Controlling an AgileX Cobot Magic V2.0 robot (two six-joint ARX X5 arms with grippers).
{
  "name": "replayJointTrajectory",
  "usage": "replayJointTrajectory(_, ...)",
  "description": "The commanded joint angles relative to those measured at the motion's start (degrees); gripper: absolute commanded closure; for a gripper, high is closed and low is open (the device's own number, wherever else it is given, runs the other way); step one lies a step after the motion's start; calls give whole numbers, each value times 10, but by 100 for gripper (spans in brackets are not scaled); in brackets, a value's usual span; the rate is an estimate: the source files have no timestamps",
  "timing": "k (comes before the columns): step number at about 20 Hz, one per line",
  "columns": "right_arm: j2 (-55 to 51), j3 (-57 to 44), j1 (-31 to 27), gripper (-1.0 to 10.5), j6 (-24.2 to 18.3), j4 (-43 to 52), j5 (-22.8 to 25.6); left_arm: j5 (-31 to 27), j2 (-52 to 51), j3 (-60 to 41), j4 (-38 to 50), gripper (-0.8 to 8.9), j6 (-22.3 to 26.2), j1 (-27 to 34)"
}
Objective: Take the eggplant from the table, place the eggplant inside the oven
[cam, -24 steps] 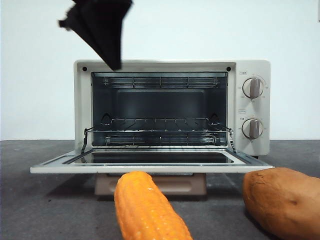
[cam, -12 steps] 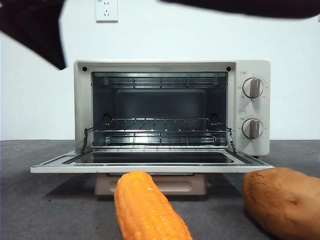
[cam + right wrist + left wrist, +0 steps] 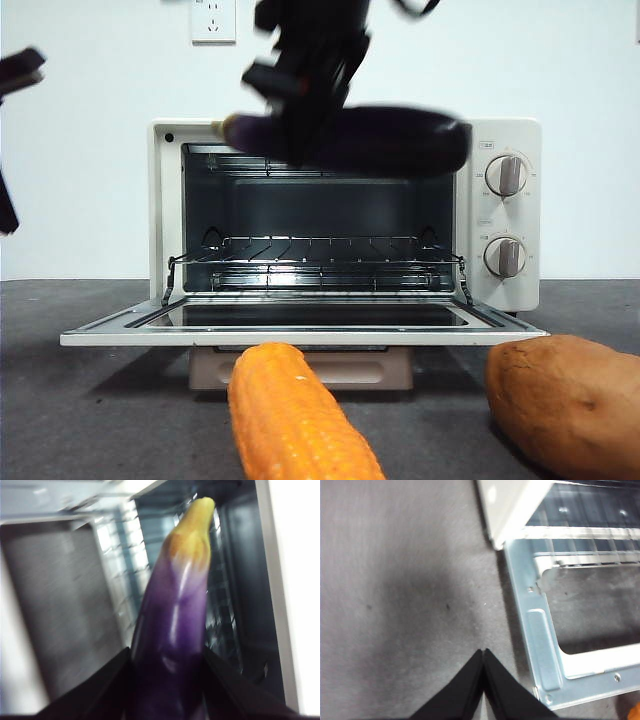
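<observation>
The eggplant (image 3: 390, 138) hangs level in front of the oven's upper opening, stem end to the left, held by my right gripper (image 3: 300, 85) coming down from above. In the right wrist view the glossy purple eggplant (image 3: 175, 625) sits between the two black jaws of the right gripper (image 3: 167, 675), its yellowish stem pointing at the oven cavity. The cream oven (image 3: 505, 215) stands with its door (image 3: 300, 335) folded down and the wire rack (image 3: 315, 262) bare. My left gripper (image 3: 483, 655) is shut and empty over the table (image 3: 395, 580) beside the door's left corner.
An orange-yellow corn cob (image 3: 290, 415) lies on the table in front of the door, and a brown sweet potato (image 3: 570, 400) lies at the front right. The left arm shows as a dark tip (image 3: 15, 75) at the left edge.
The right gripper has come into the front view from the top with the eggplant, now before the oven's opening. The left arm has withdrawn to the left edge.
</observation>
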Motion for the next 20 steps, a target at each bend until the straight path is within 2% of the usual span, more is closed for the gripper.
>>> replayJointTrajectory(1,40,6,-10,811,-68,51,3,26,6,-11,29,808,-19,20)
replayJointTrajectory(4,76,6,-26,802,-99,99,4,49,7,-13,41,808,-21,41)
replayJointTrajectory(8,106,6,-43,737,-116,143,8,69,7,-13,41,808,-22,46)
replayJointTrajectory(11,125,6,-50,651,-116,153,10,70,7,-13,41,808,-22,46)
replayJointTrajectory(17,132,7,-47,646,-108,156,24,70,12,-13,41,808,-19,46)
replayJointTrajectory(20,132,7,-45,646,-82,155,38,70,24,-13,42,808,-17,46)
